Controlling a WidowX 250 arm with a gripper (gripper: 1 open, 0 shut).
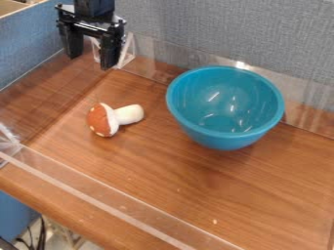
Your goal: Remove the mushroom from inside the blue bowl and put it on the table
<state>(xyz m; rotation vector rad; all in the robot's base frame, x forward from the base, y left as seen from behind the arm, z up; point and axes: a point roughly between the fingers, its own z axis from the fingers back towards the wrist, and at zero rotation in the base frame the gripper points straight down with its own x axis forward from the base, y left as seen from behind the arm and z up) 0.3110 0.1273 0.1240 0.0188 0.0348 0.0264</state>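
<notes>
One mushroom (113, 119), lying on its side on the wooden surface (216, 210), left of the blue bowl (225, 107) in view and well apart from the claw (92, 61), which hangs released beyond it, farther from the bowl; cap orange-red with pale rim, stem short, cream-white, directed toward the bowl; clear low walls (117, 203) along the near and far edges, bare wood nearer the camera than the bowl.

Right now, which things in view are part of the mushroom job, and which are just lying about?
Job:
- mushroom, on the table
- blue bowl
- gripper, open

Lying about:
- dark cables at the lower left, beyond the table edge
</notes>
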